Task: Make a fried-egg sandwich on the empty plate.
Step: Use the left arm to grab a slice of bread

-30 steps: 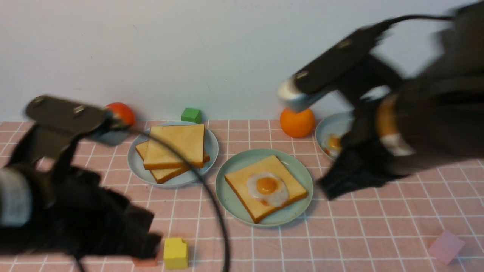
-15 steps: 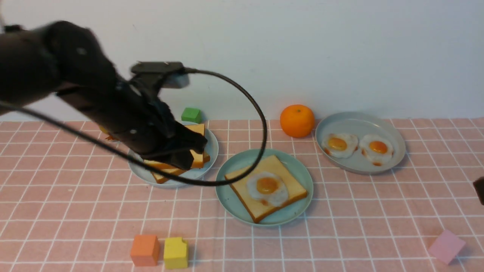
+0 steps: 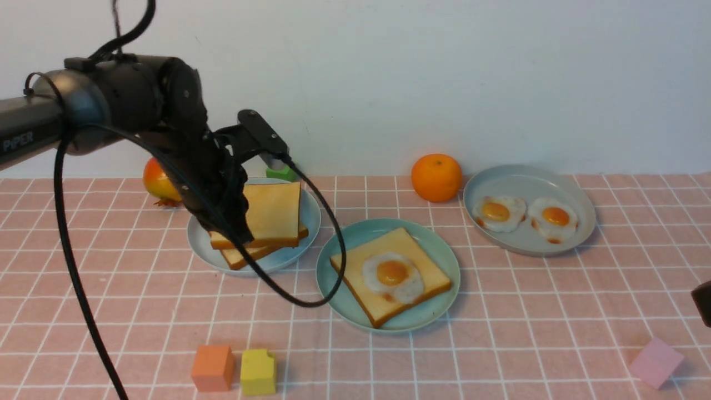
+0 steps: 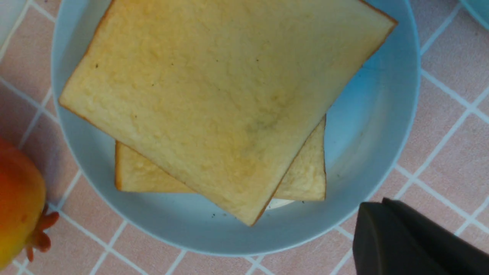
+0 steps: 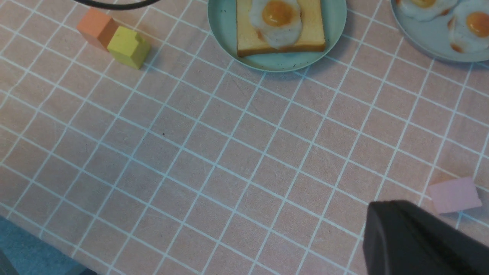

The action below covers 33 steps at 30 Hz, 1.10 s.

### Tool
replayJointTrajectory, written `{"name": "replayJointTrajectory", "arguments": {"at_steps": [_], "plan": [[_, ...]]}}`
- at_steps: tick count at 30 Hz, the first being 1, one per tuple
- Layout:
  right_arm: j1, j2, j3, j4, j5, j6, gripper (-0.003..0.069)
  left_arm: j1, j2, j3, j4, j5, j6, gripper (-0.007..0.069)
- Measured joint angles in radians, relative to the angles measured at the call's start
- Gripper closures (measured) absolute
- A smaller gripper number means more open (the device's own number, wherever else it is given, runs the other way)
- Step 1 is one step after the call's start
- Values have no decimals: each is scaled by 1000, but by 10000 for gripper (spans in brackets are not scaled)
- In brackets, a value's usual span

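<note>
While left tool hovers near toast, mint plate — egg-topped slice

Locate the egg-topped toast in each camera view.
Front: egg-topped toast on the mint-green plate, centre, between the toast-stack plate and the two-egg plate.
Left wrist: not in it; that view looks down on the toast-stack plate.
Right wrist: egg-topped toast on the same plate, cropped by the frame edge.
Shared landmark: the yellow block, in the front and right wrist views.

The left arm extends inward, wrist pitched down; the left end effector points downward, jaw gap not discernible. The right end effector shows only a dark tip.
</note>
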Motion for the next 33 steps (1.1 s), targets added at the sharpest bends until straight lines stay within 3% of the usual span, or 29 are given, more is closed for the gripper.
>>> {"name": "replayJointTrajectory", "arguments": {"at_steps": [2, 4, 10, 13, 18, 24, 25, 26, 28, 33], "plan": [[0, -1, 0, -1, 0, 0, 638, 29, 13, 0, -61, 6, 110, 572], [0, -1, 0, -1, 0, 0, 636, 50, 19, 0, -109, 6, 192, 484], [0, -1, 0, -1, 0, -17, 634, 53, 62, -7, -134, -56, 316, 253], [0, -1, 0, -1, 0, -29, 633, 50, 99, -7, -132, -110, 372, 208], [0, -1, 0, -1, 0, -30, 629, 50, 133, -7, -105, -162, 395, 236], [0, -1, 0, -1, 0, -32, 627, 50, 150, -13, -84, -212, 397, 407], [0, -1, 0, -1, 0, -32, 627, 50, 150, -14, -84, -212, 397, 407], [0, -1, 0, -1, 0, -32, 627, 50, 153, -15, -82, -217, 400, 478], [0, -1, 0, 5, 0, -31, 627, 49, 154, -16, -81, -220, 401, 542], [0, -1, 0, 29, 0, -29, 620, 29, 151, -16, -49, -223, 404, 585]]}}
